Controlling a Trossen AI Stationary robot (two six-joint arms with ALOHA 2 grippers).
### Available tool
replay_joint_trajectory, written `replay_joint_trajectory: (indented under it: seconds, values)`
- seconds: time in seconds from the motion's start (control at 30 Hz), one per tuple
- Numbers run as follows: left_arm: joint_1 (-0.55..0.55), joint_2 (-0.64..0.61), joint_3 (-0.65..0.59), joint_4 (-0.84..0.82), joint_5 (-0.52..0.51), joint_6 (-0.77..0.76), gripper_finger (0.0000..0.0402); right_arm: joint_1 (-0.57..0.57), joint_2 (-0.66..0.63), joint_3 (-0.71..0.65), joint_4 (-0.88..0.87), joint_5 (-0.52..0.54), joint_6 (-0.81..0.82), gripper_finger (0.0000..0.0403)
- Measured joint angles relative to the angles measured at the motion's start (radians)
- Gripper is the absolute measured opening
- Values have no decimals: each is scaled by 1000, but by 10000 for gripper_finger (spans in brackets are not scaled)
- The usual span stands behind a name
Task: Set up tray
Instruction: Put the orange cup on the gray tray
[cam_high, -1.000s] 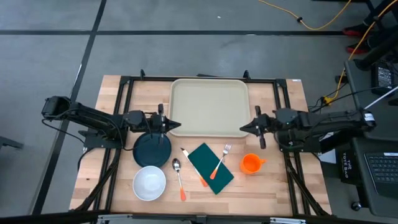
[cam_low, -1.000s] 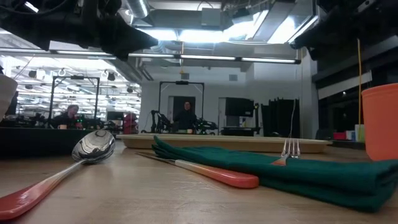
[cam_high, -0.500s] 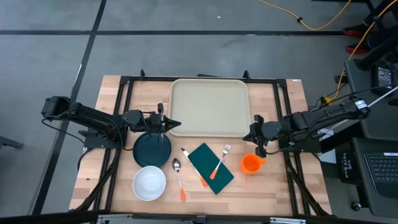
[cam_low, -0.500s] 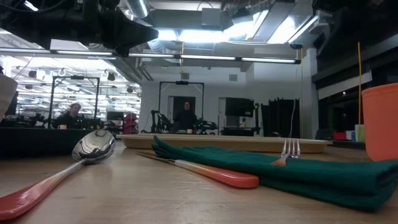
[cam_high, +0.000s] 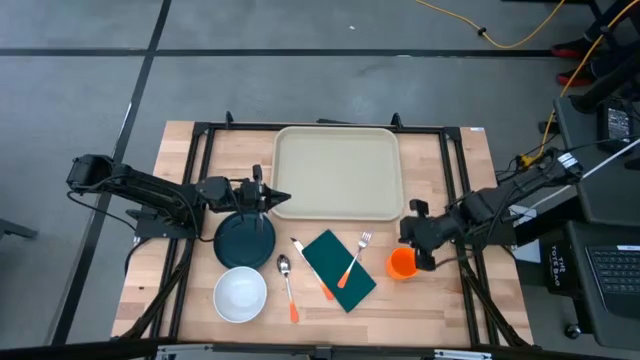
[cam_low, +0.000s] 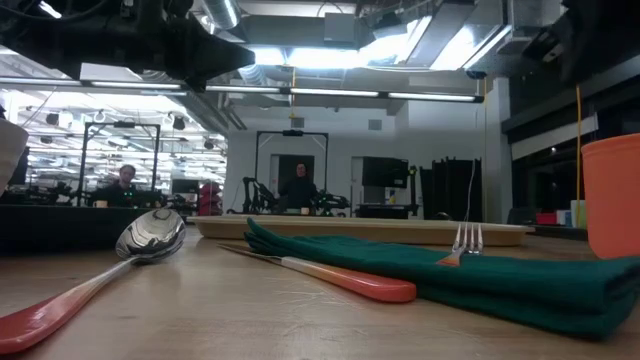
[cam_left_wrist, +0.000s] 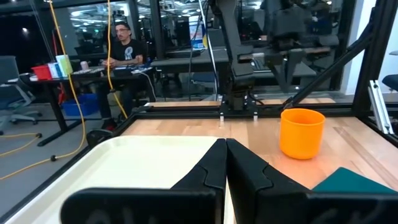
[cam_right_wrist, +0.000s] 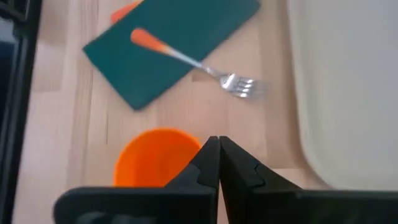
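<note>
Two claws, both pinched shut on nothing: my left claw (cam_high: 284, 198) sits at the tray's lower-left corner, above the dark plate (cam_high: 245, 240); my right claw (cam_high: 408, 226) hangs just over the orange cup (cam_high: 401, 263), right of center. Tray (cam_high: 337, 172) lies empty at upper center of the desk (cam_high: 455, 300), with the green napkin (cam_high: 338, 270) and fork (cam_high: 355, 257) below it.

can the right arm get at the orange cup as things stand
Probably yes. The right gripper hangs just beside and above the orange cup, and nothing stands between them; the fork and green napkin lie off to one side. Its fingers are shut, so it would need to open first.
</note>
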Motion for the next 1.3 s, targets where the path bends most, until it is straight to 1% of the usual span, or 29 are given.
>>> replay_joint_trajectory:
  seconds: [0.17,0.37,0.47,0.73,0.9,1.03,1.3]
  values:
    - [0,0,0,0,-1,0,3,14,54,0,-33,0,-68,9]
    - [0,0,0,-4,-1,43,4,13,84,0,-36,0,-40,24]
    - [0,0,0,-4,-1,52,4,13,83,0,-44,0,-40,25]
    - [0,0,0,-4,-1,52,4,12,83,0,-46,2,59,26]
    - [0,0,0,-4,-1,52,4,12,83,0,-54,0,61,26]
    - [0,0,0,-11,-1,52,4,13,82,0,-63,-50,63,26]
    - [0,0,0,-19,1,52,4,12,82,0,-66,-37,61,26]
